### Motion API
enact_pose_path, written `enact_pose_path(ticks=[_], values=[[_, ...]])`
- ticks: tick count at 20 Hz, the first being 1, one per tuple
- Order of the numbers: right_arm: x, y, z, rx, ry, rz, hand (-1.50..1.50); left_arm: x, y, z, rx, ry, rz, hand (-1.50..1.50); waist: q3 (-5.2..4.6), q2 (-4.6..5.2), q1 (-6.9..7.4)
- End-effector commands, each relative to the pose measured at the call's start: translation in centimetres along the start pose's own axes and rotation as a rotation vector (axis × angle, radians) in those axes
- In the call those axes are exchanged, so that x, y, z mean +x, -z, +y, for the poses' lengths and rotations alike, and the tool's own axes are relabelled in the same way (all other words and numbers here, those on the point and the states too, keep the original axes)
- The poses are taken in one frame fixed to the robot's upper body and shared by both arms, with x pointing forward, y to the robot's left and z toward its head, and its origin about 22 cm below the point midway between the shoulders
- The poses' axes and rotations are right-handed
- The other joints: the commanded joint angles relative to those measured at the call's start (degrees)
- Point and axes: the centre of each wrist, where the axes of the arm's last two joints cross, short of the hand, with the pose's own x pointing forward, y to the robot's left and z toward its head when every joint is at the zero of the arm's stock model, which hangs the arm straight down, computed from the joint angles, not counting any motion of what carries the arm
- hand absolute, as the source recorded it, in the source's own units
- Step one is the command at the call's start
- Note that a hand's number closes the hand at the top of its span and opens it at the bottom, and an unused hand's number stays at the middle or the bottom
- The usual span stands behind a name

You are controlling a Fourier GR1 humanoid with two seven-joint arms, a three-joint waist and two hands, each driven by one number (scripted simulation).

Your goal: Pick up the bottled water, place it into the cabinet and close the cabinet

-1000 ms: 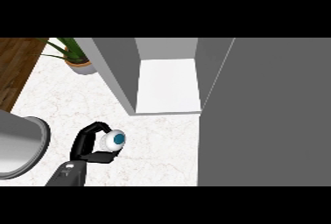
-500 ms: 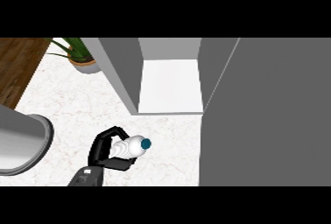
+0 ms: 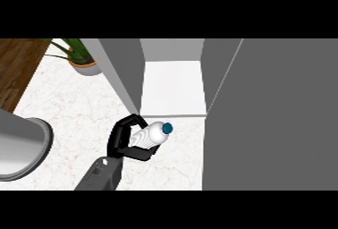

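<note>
White ribbed plastic water bottle with a blue cap (image 3: 153,133) sits clasped in the black left hand (image 3: 125,138), fingers curled round it, above the marble tabletop (image 3: 73,116), just before the open grey cabinet (image 3: 173,89).

Only one arm is showing in the head view, at lower left. The left forearm (image 3: 99,175) is appearing as a plain mid-grey, blocky shell w/ flat faces, widening toward the bottom edge. The left hand (image 3: 120,139) is reading solid black: slim, rounded, segmented-looking fingers (image 3: 140,153), w/ faint highlights glinting along the edges.
</note>
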Motion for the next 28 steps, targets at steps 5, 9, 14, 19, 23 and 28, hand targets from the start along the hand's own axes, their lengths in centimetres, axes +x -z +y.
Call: enact_pose_path(ticks=[5, 9, 14, 19, 23, 28], values=[[4.3, 0.8, 0.3, 0.014, 0.001, -0.05, -1.5, 5.1, 4.3, -6.1, 0.007, -0.008, 0.045, 1.5, -0.05, 0.08, -0.85], [3.8, 0.5, -0.2, 0.004, 0.0, -0.052, -1.5, 7.2, 7.4, -8.2, 0.033, 0.032, 0.057, 1.5, -0.05, 0.41, -1.53], [3.2, 0.1, -1.1, -0.015, -0.017, -0.06, -1.5, 8.6, 10.1, -9.3, 0.08, 0.084, 0.091, 1.5, -0.03, 0.52, -1.55], [3.3, -0.1, -1.4, 0.006, -0.031, -0.052, -1.5, 10.0, 14.3, -8.0, 0.127, 0.058, 0.132, 1.5, -0.05, 0.92, -1.52], [1.5, -0.2, -1.0, -0.006, -0.007, -0.061, -1.5, 9.6, 14.9, -7.7, 0.203, 0.106, 0.141, 1.5, -0.06, 1.1, -2.18], [3.2, -0.1, -1.9, 0.033, -0.029, -0.079, -1.5, 9.5, 15.8, -7.5, 0.305, 0.286, 0.149, 1.5, -0.03, 1.37, -2.41]])
